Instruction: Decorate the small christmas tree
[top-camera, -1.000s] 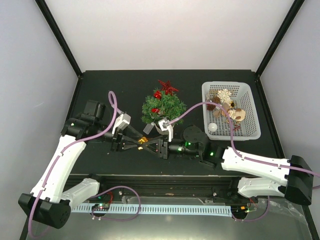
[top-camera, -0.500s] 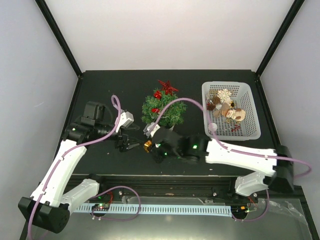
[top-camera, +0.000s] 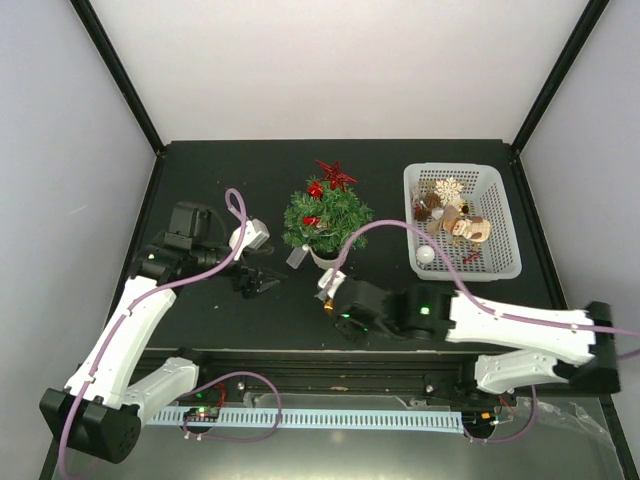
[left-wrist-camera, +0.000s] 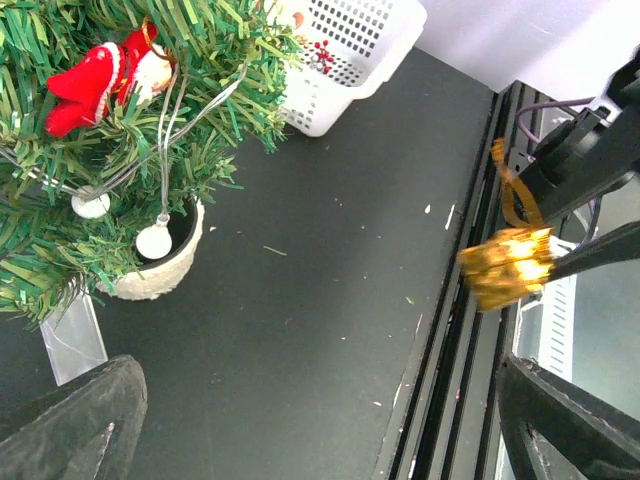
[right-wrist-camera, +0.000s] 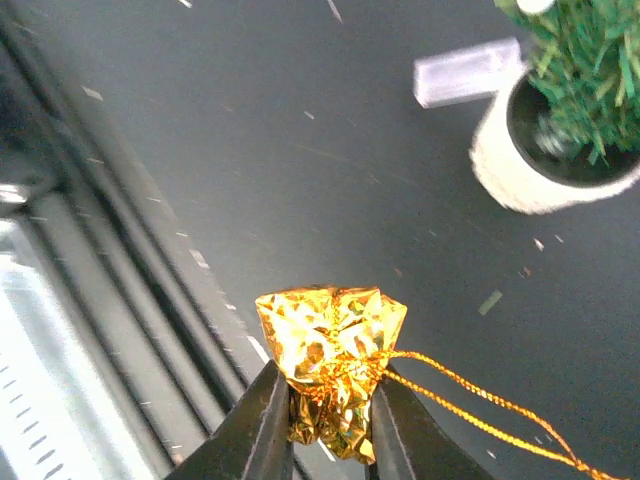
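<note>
Nothing readable anywhere, no text, brands or numbers; even the pale rectangular plastic tag (left-wrist-camera: 72, 338) looks blank.

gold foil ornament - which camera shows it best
The right wrist view: the gold foil ornament sits in the centre, large and sharp, pinched in the right gripper, its cord running off to the right. The left wrist view shows it smaller, at the right side; the top view shows only a tiny gold speck.

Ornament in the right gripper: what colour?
The ornament is shiny, crinkled gold foil; the right wrist view shows it best.
</note>
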